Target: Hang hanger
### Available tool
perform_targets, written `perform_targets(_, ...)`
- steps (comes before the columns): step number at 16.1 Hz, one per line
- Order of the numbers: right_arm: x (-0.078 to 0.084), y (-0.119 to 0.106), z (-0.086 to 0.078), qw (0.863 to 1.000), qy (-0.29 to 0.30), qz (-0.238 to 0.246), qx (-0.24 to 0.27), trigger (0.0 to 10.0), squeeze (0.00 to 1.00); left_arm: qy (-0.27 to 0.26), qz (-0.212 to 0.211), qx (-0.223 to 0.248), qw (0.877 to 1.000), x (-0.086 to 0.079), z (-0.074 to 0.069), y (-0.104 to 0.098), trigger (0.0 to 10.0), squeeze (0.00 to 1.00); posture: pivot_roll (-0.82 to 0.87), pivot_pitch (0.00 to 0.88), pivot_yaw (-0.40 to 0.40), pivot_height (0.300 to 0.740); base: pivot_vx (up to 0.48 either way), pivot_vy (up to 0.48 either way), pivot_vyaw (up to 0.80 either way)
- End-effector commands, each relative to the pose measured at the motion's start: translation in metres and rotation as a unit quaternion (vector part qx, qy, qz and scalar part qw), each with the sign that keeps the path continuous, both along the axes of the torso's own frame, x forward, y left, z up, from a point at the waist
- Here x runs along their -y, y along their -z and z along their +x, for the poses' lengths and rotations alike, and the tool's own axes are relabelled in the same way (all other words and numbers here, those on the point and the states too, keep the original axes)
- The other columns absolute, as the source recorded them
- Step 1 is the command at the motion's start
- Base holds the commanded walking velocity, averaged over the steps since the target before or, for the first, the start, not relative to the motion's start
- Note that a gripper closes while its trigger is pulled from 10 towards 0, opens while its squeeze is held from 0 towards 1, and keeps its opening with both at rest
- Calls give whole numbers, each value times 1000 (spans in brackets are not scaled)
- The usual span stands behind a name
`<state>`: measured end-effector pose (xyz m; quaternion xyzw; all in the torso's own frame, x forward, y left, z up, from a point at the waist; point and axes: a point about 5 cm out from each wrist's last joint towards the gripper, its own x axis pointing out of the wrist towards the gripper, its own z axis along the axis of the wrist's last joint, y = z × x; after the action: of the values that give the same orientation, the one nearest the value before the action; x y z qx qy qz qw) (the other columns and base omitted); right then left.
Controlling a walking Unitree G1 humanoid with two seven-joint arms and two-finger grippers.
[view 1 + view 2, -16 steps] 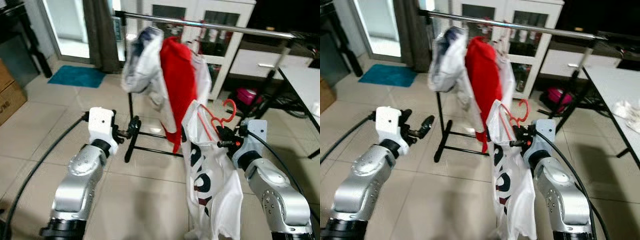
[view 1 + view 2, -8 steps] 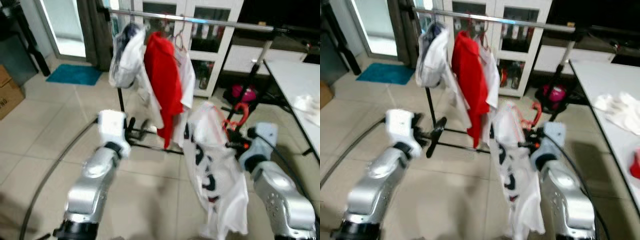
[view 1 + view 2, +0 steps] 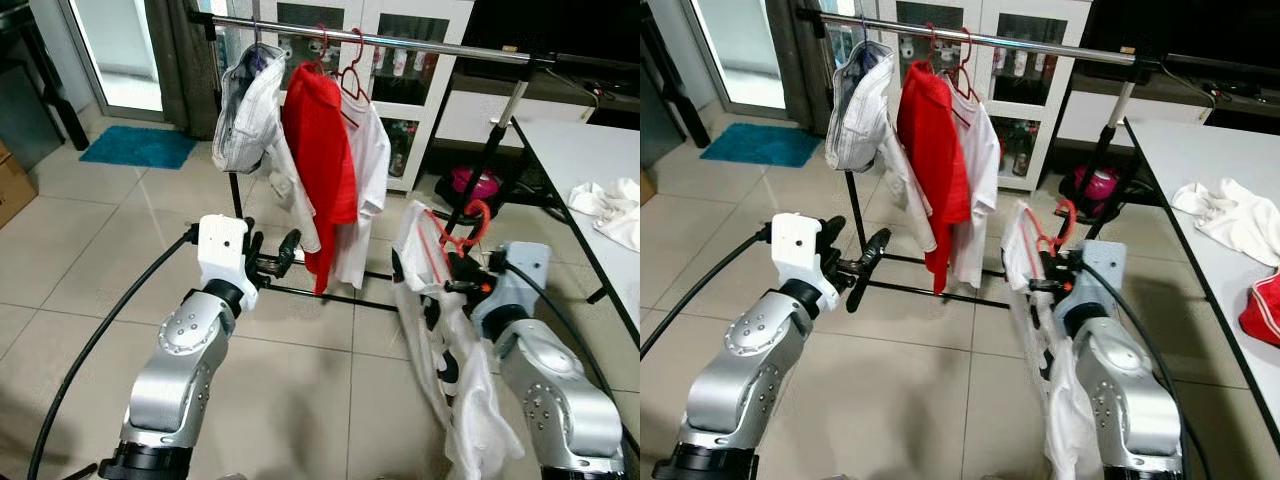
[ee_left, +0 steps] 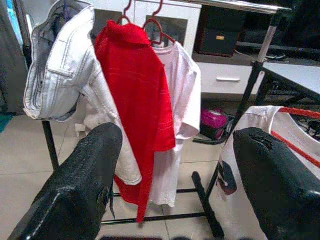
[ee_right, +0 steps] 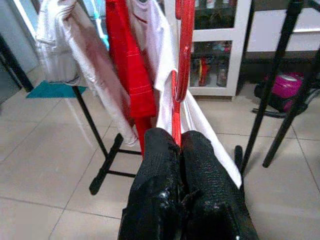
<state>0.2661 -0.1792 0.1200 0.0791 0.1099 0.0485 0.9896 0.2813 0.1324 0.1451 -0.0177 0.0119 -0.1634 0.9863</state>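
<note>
Looking down from the head in the left eye view, a silver clothes rail (image 3: 430,45) runs across the room with a pale denim garment (image 3: 245,115), a red shirt (image 3: 320,160) and a white shirt (image 3: 365,165) already hung toward its left end. Below the rail's bare stretch, to the right of those clothes, the right gripper (image 3: 452,287) holds a red hanger (image 3: 445,240) carrying a white printed shirt (image 3: 455,370) that drapes toward the floor. The hanger's hook curls upward, and the rail lies above and ahead of it, so my judgement is that the coming move is a lift and reach by the right arm, the nearer one to that free stretch.

In the right eye view, the left gripper (image 3: 862,265) is raised empty under the hung clothes, well left of the hanger, its fingers spread.

From the left wrist view, two black fingers (image 4: 82,175) stand wide apart with nothing between them, framing the red shirt on the rail.

From the right wrist view, the fingers (image 5: 157,170) are pressed together on the hanger's red stem, whose long axis rises straight away from the grip toward the rail.
</note>
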Motion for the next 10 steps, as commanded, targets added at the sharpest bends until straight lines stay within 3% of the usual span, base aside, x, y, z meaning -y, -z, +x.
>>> perform_targets(1, -1, -10, 3, 1000, -1, -2, 21, 10000, 0, 3, -3, 8, 1000, 0, 0, -4, 10000, 0, -91, 39, -31, 740, 266, 0, 0)
perform_targets(6, 0, -12, 3, 1000, 1, 3, 31, 10000, 0, 9, -5, 8, 1000, 0, 1, -4, 10000, 0, -94, 32, -26, 740, 304, 0, 0)
perform_targets(10, -1, -11, 2, 999, 2, 6, 31, 10000, 0, 13, -6, 6, 1000, 2, 1, -4, 10000, 0, -93, 26, -21, 740, 311, 0, -716)
